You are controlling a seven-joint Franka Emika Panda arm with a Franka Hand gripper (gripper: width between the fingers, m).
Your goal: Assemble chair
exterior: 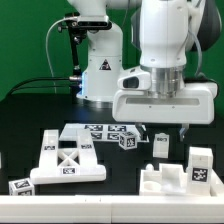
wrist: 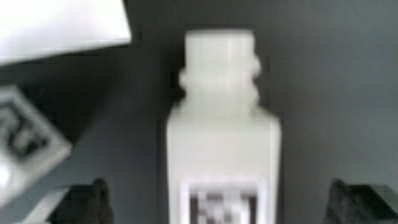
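Fingers of the two-finger gripper stand apart, leaving gaps beside the chunky white plastic chair leg on the black table, back from its edge nearest the exterior camera. A finger brushing it on the way up could, I think, tip it. The leg has a stepped neck and one black-and-white tag.

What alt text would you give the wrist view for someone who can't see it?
A white chair piece with a stepped peg at one end lies on the dark table between the two dark fingertips of the open gripper, which stand clear of it on either side. Two more white pieces, one plain and one tagged, sit at the picture's edge.
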